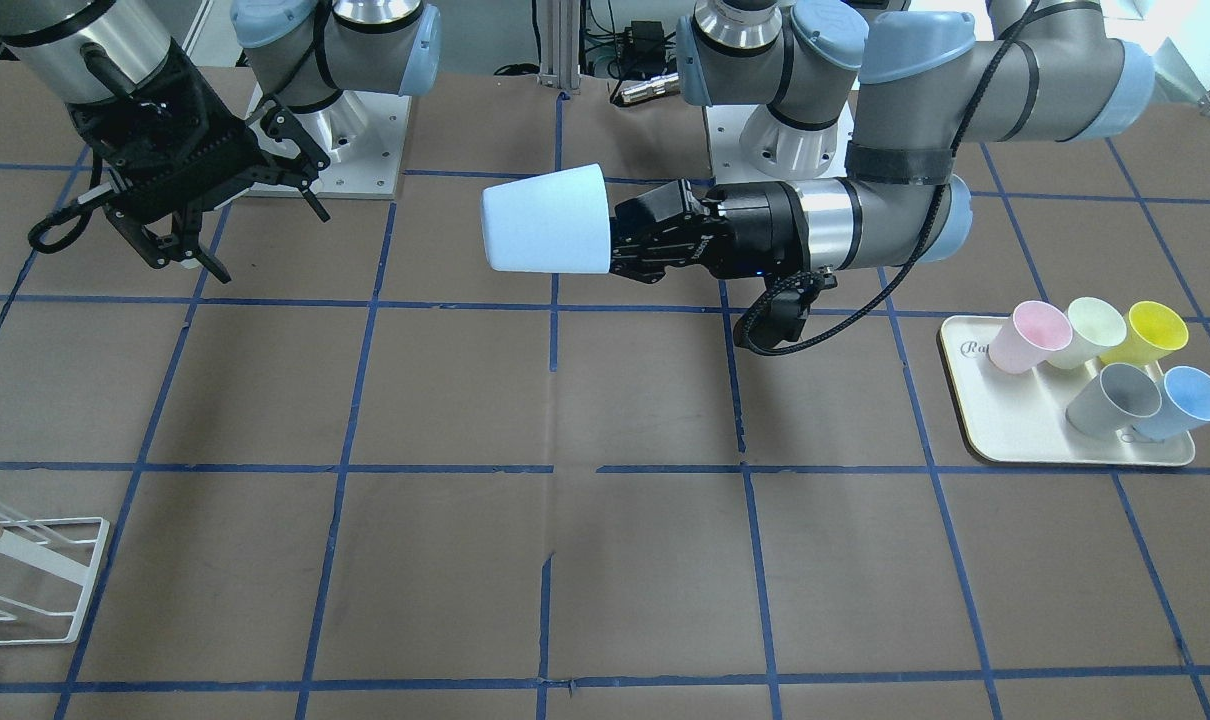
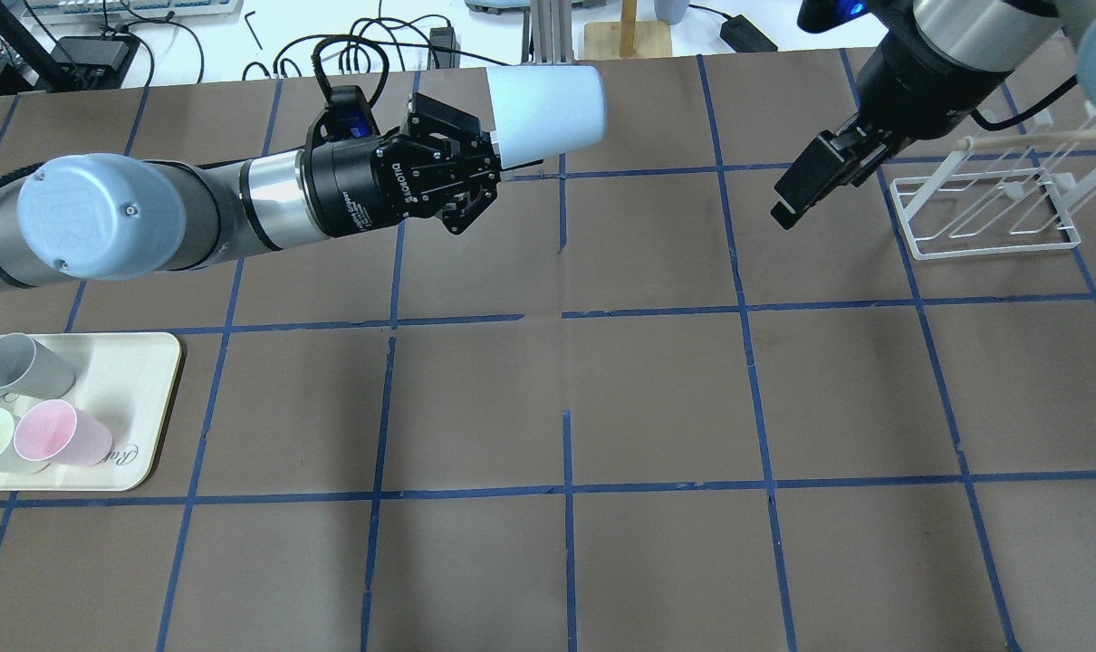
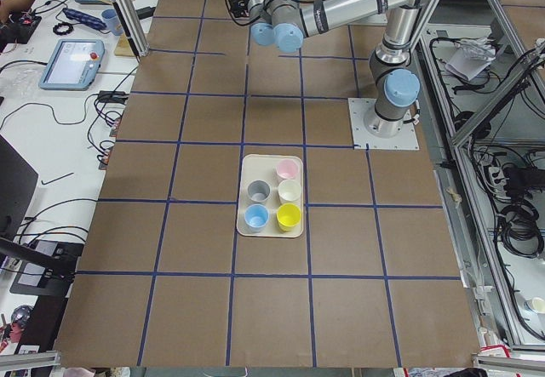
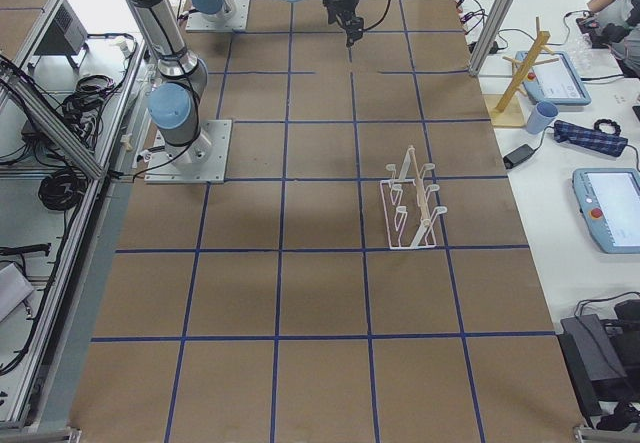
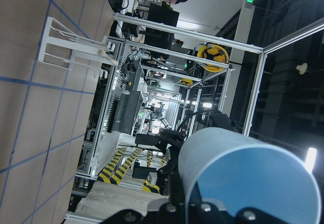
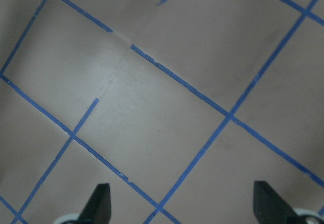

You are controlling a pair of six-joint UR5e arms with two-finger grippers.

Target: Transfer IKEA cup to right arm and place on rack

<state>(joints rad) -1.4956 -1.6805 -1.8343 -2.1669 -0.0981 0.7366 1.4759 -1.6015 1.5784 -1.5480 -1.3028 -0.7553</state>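
The IKEA cup [image 1: 548, 220], pale sky-blue, is held on its side above the table's middle, base pointing toward the right arm. My left gripper [image 1: 617, 246] is shut on its rim; the overhead view [image 2: 489, 163] shows the same, with the cup [image 2: 546, 107] sticking out past the fingers. The cup's open mouth [image 5: 243, 176] fills the lower right corner of the left wrist view. My right gripper [image 1: 263, 232] is open and empty, apart from the cup, hanging above the table [image 2: 811, 186]. Its fingertips [image 6: 101, 201] stand wide over bare table. The white wire rack [image 2: 992, 213] stands beyond the right gripper.
A cream tray [image 1: 1015, 430] on the robot's left holds several cups, among them a grey one [image 1: 1115, 398] and a deeper-blue one [image 1: 1190, 400]. A wooden stand [image 4: 520, 73] sits off the table's far edge. Brown table with blue tape grid.
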